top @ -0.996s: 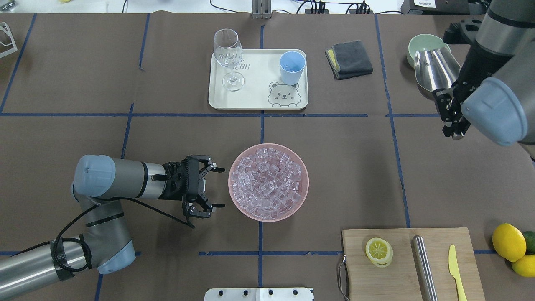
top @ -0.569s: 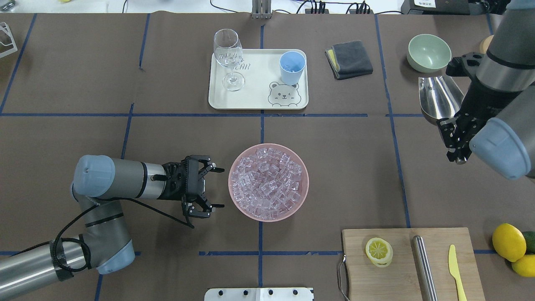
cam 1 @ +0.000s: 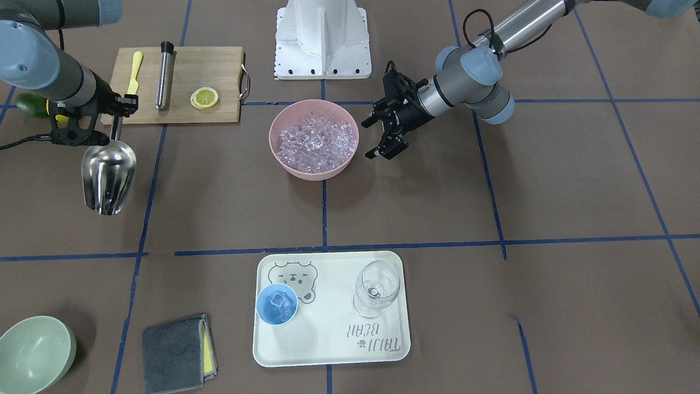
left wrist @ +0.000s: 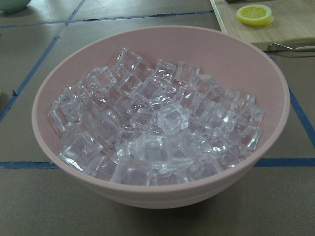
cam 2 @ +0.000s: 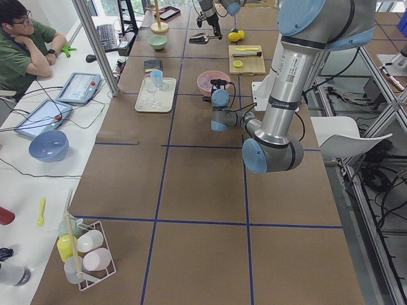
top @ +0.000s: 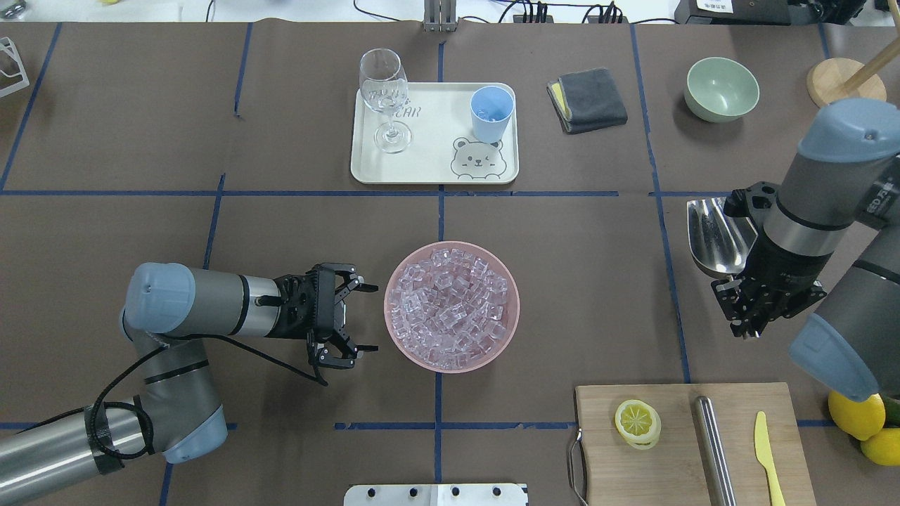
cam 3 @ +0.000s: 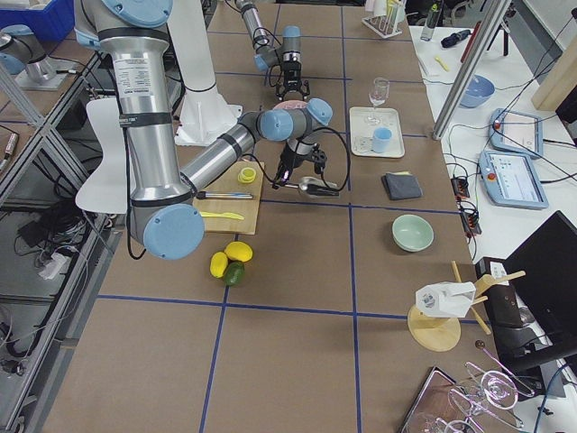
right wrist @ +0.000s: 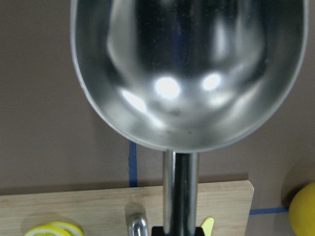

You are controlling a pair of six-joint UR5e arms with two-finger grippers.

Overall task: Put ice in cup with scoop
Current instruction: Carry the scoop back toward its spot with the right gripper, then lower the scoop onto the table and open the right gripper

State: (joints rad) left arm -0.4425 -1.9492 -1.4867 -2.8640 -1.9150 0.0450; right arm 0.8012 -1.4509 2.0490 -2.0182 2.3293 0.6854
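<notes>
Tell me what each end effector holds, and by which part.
Right end effector grips the scoop by its thin handle; left end effector is open, holding nothing.

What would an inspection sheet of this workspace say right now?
Surface: table brown, with a blue tape grid.
Job's things: scoop empty, in the right gripper; ice heaped in pink bowl; cup on tray, a few cubes inside.
Clutter: glass on the tray; cloth; green bowl; board with lemon slice, steel cylinder, knife; lemons.
Grippers: left gripper open beside the pink bowl; right gripper shut on the scoop's handle.
Cables: black cable hangs along the left arm.
Surroundings: person seated at a side bench.
</notes>
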